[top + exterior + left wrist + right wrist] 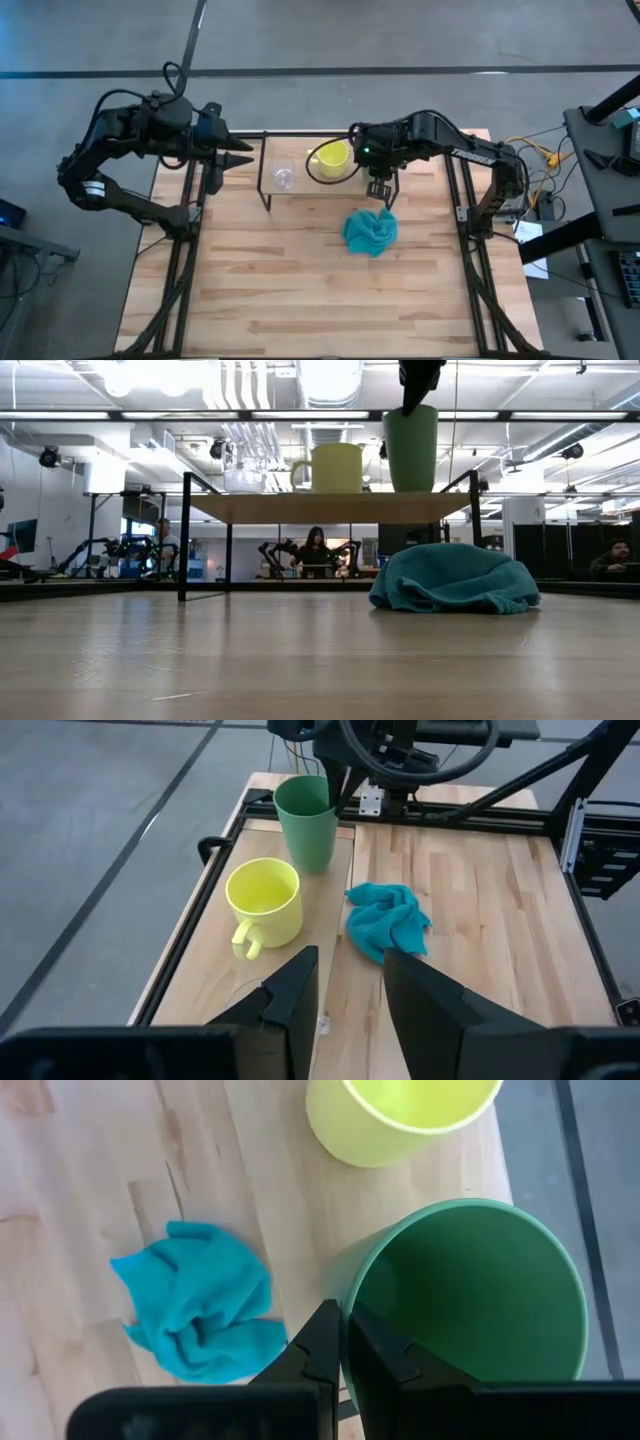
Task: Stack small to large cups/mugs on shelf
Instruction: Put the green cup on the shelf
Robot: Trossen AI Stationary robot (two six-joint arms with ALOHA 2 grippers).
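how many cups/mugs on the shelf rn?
3, all on the shelf: clear glass cup at one end, yellow mug in the middle, green cup at the other end, its rim pinched by the right gripper.

Both arms are black, built from thick rounded links with bulky joints. The left arm [120, 150] has a white band with small marks on its lower link, and a black cable loops above its upper part. The right arm [450, 145] carries white lettering along its long link and shows a small green light near the wrist. The left gripper [345, 995] has two black fingers, wide at the base and narrowing to flat angular tips. The right gripper [343, 1348] has the same dark, wedge-shaped fingers.
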